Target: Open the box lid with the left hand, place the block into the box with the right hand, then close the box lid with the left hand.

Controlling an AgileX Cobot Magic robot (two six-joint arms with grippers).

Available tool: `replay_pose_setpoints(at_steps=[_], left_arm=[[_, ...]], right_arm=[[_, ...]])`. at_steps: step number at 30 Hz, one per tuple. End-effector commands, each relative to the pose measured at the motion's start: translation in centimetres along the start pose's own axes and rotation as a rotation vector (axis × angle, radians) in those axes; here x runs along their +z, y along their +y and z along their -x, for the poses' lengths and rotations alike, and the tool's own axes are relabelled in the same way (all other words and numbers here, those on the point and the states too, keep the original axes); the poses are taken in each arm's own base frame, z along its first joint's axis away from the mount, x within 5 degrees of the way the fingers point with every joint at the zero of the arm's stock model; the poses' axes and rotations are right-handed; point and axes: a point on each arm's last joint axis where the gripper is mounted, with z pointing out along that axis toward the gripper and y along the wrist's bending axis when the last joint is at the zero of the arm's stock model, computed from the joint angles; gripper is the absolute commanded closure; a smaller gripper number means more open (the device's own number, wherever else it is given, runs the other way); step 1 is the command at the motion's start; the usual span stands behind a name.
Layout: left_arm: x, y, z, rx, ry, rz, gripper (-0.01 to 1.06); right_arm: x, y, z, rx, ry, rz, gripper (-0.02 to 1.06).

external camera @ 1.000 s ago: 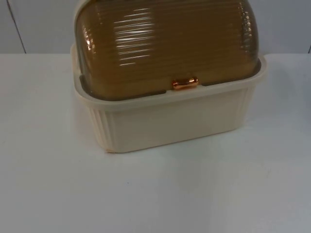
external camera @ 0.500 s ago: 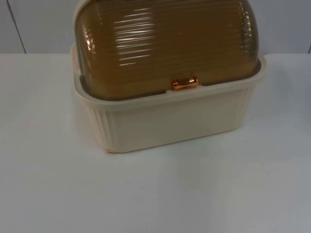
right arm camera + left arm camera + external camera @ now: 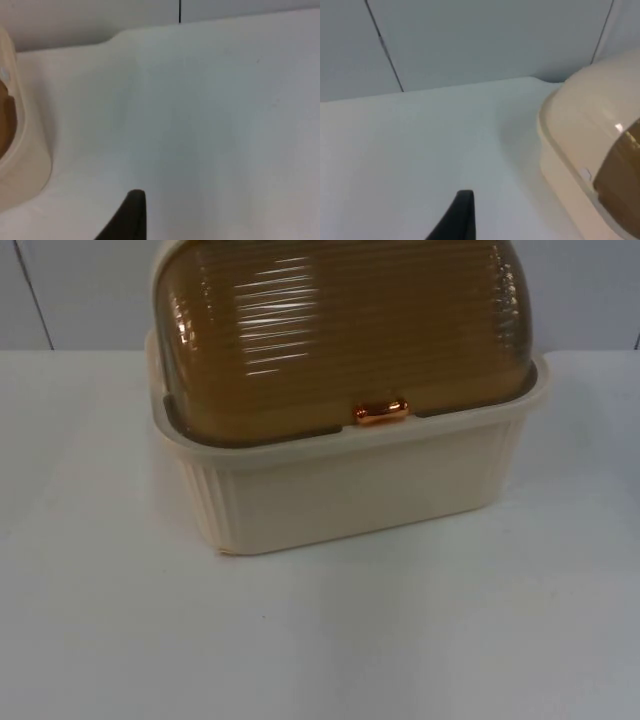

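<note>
I see the cream ribbed box standing at the far middle of the white table, its amber ribbed dome lid down and closed, copper latch at the lid's near edge. The left claw hangs over bare table to the left of the box; only one black fingertip shows, so I cannot tell its spread. The right claw hangs over bare table to the right of the box; again I cannot tell. Grey partition wall stands behind.

Lab bench, white table, grey partition
</note>
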Motion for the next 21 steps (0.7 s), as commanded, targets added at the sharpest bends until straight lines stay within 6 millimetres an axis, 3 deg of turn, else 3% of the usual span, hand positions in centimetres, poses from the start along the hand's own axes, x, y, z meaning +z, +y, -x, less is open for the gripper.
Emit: replay_pose_setpoints(at_steps=[1,3,6,7,8,12,13,14,18,21], left_arm=[[-1.6,-0.2,-0.8,0.01,-0.058,0.008,0.0],[-3.8,-0.4,-1.4,0.011,-0.089,0.004,0.0],[-8.8,-1.0,-2.0,0.007,-0.198,-0.002,0.0],[-8.8,-1.0,-2.0,0.007,-0.198,-0.002,0.0],[-10.4,-1.1,-2.2,0.01,-0.25,-0.002,0.0],[-18.0,-2.1,-4.0,-0.007,-0.515,-0.034,0.0],[-18.0,-2.1,-4.0,-0.007,-0.515,-0.034,0.0],[-20.1,-2.4,-4.7,-0.013,-0.611,-0.044,0.0],[-25.3,-2.9,-7.8,0.094,-0.803,0.001,0.0],[-26.8,-3.2,-9.2,0.096,-0.837,-0.005,0.0]], right_arm=[[-2.0,-0.3,-0.4,-0.01,-0.069,-0.018,-0.01],[-4.6,-0.5,-0.7,-0.018,-0.14,-0.035,-0.01],[-9.0,-0.7,-1.5,-0.03,-0.3,-0.052,-0.01],[-9.0,-0.7,-1.5,-0.03,-0.3,-0.052,-0.01],[-11.3,-0.9,-2.2,-0.04,-0.378,-0.068,-0.01],[-15.2,-1.3,-4.5,-0.069,-0.482,-0.101,-0.01],[-15.2,-1.3,-4.5,-0.069,-0.482,-0.101,-0.01],[-16.2,-1.4,-5.3,-0.069,-0.506,-0.092,-0.01],[-20.1,-2.0,-8.0,-0.088,-0.599,-0.061,-0.01],[-22.3,-2.3,-8.8,-0.081,-0.658,-0.042,-0.01]])
